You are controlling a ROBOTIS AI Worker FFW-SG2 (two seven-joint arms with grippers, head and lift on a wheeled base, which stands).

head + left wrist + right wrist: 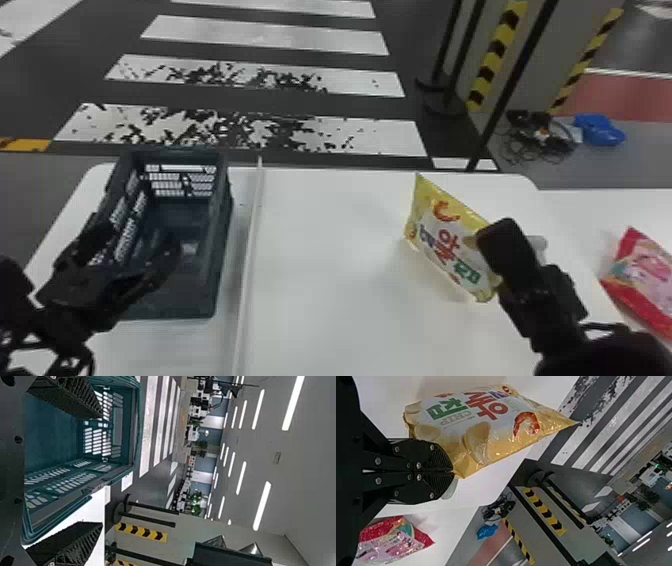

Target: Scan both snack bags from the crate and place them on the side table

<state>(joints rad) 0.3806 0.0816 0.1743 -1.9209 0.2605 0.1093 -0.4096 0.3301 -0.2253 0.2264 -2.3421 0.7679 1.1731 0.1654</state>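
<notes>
Clamped at one corner by the right gripper point(452, 471), the yellow snack bag point(474, 419), probably light and crushable, is best held there; the left gripper point(101, 470) gapes.

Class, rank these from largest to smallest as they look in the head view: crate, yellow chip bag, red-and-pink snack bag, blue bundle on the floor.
1. Crate
2. Yellow chip bag
3. Red-and-pink snack bag, by its visible part; the picture's edge cuts it off
4. Blue bundle
</notes>
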